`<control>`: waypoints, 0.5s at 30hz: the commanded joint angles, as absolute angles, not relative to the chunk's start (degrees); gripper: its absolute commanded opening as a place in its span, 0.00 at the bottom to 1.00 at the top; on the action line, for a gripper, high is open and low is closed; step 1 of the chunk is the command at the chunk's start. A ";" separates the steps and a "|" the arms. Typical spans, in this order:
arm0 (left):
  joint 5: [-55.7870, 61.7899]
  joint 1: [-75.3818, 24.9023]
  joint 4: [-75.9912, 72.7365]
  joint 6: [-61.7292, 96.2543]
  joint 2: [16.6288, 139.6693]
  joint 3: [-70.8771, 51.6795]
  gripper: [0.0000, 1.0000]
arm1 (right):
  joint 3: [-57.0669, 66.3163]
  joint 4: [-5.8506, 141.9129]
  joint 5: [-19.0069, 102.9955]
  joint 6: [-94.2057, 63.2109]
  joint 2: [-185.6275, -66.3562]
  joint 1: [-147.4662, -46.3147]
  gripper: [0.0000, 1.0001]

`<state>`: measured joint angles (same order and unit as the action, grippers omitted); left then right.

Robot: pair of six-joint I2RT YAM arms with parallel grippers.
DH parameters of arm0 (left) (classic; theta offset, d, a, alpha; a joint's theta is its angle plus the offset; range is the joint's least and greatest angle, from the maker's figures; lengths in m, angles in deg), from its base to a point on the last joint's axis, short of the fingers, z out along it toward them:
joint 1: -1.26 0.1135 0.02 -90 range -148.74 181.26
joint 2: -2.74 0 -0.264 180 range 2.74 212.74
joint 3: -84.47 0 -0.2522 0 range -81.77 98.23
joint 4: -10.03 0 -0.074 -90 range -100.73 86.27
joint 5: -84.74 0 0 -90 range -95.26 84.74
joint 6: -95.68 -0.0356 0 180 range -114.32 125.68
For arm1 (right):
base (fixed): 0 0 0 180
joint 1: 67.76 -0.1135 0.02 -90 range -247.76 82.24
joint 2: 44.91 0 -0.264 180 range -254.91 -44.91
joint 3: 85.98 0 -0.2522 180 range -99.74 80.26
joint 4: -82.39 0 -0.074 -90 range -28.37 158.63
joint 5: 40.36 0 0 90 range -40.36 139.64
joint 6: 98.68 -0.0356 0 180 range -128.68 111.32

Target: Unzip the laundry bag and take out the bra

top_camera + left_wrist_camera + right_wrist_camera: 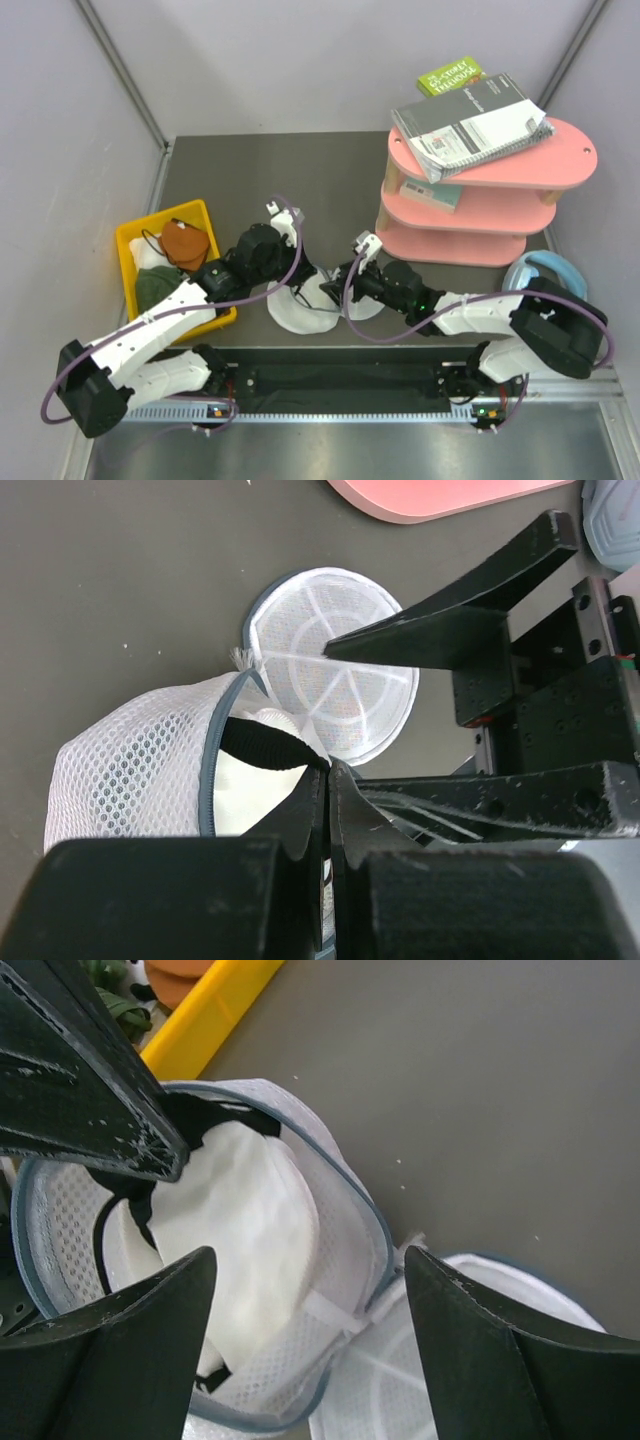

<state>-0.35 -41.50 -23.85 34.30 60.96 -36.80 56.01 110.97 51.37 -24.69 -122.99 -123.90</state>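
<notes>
Left gripper [328,778] fingers pressed together, seemingly pinching the dark edging of the bra [240,1220] inside the laundry bag [130,770], mid-worktop [250,170] by the near edge. Zip undone, lid flap [300,690] thrown open. Right gripper [308,1270] spread above — bra not yet out.

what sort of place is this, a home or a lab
Most likely a robot lab cell, not a home: bare grey walls on metal framing box in the table, with staged props like a pink shelf and yellow bin.
</notes>
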 commanded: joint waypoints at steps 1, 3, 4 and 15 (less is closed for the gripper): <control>0.54 -41.10 -20.26 34.07 59.78 -36.42 0.00 | 51.61 120.30 47.26 -23.10 -127.25 -124.72 0.75; 1.68 -41.10 -19.91 33.90 59.52 -36.59 0.00 | 51.08 120.83 46.74 -23.18 -128.58 -124.72 0.74; 2.12 -41.02 -19.47 33.81 59.43 -36.68 0.00 | 50.47 121.36 46.73 -23.27 -129.80 -124.72 0.73; 5.11 -40.93 -17.62 32.84 58.29 -38.52 0.00 | 46.42 119.87 46.91 -23.97 -135.00 -124.80 0.23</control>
<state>3.06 -41.09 -22.28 33.82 59.84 -37.50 49.45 117.42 47.09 -23.69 -134.32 -123.92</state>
